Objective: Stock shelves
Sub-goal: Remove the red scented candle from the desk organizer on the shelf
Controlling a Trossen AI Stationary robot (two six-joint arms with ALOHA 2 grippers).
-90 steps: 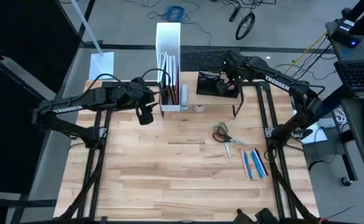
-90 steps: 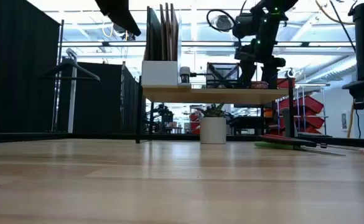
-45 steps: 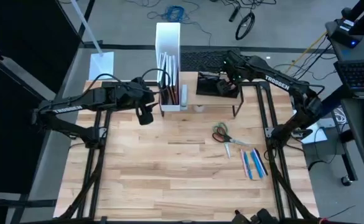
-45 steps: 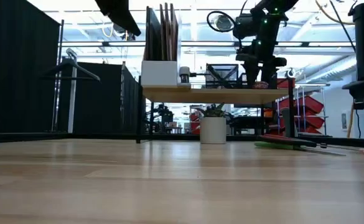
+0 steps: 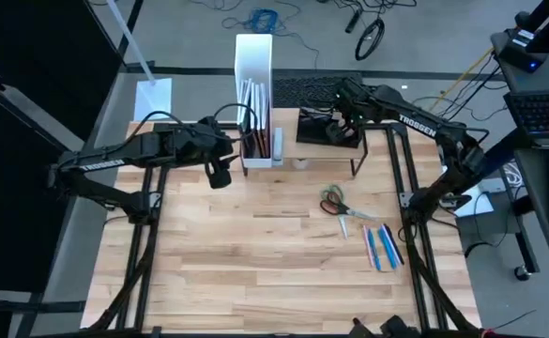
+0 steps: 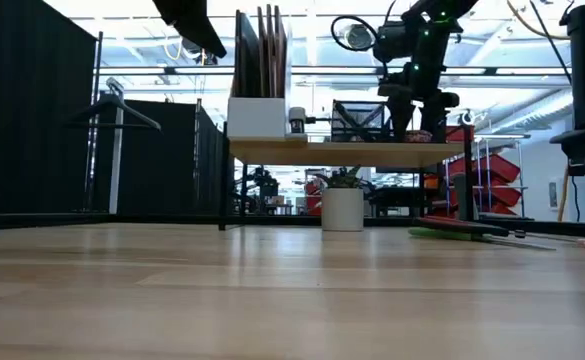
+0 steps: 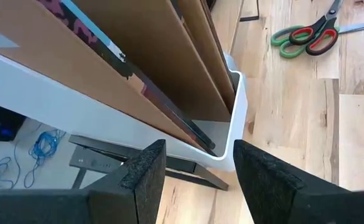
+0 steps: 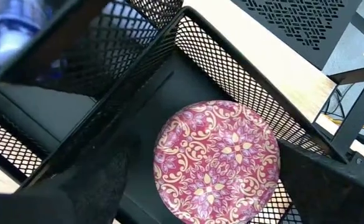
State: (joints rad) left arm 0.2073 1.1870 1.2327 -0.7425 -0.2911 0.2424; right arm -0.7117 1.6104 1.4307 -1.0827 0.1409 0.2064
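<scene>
almost nothing has moved since half a second ago: the right arm is seen a touch lower over the black mesh tray (image 5: 326,130) and the left arm is unchanged.

nearest on the table (image 5: 255,272), a few pens (image 5: 383,246) are laid loose, with scissors (image 5: 333,200) just beyond them. these are judged to be light and stiff. the pens are probably slippery and may roll, so each should be taken across the middle of the barrel; the scissors are better taken at the closed blades than at the round handles.

further back, the left gripper (image 7: 197,180) is held in the air just beside the white file box (image 5: 254,70). its jaws are spread, and nothing is held between them. the boards in the box look thin and tall, so they could tip if they are pushed.

at the far edge stand the shelves (image 6: 344,152), a low riser with a light wood top on thin black legs. the file box and the mesh tray are carried on it, and a small white pot (image 6: 342,209) is seen below it. the right gripper (image 5: 342,127) is lowered into the tray, above a round red patterned disc (image 8: 218,160). whether its jaws are spread cannot be told. the disc looks flat and smooth, so it would be taken best by its rim. the riser itself is judged light, and its legs could slide if it is pressed from the side.
</scene>
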